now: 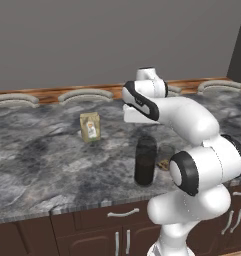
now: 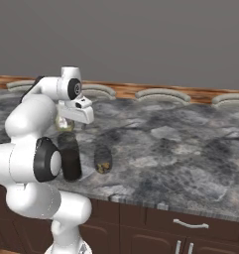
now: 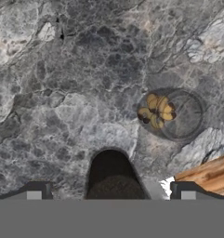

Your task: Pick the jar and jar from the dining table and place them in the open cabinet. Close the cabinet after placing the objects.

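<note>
The table (image 1: 47,165) has a grey-black marbled stone top that fills the middle of both base views, with dark brown drawer fronts and silver handles along its near edge at the bottom of the frames.

The tall jar (image 1: 145,161), dark brown-black, stands upright near the front edge of the table, at centre right in the left base view and at lower left (image 2: 70,156) in the right base view, where the white arm partly covers it. In the hand view its dark round top (image 3: 114,179) sits at bottom centre.

The short jar (image 2: 103,158), dark glass with yellowish bits at its bottom, stands upright just beside the tall one, apart from it. In the left base view it (image 1: 165,156) is mostly in view beside the arm. In the hand view it (image 3: 171,114) lies right of centre, seen from above, with the yellow pieces inside.

A small tan carton (image 1: 90,126) stands upright farther back on the table, upper left of the tall jar in the left base view.

The jaws (image 3: 111,191) are spread wide and grip nothing; their dark tips (image 3: 34,191) stand at either side of the tall jar's top at the bottom of the hand view, above it and not touching.
</note>
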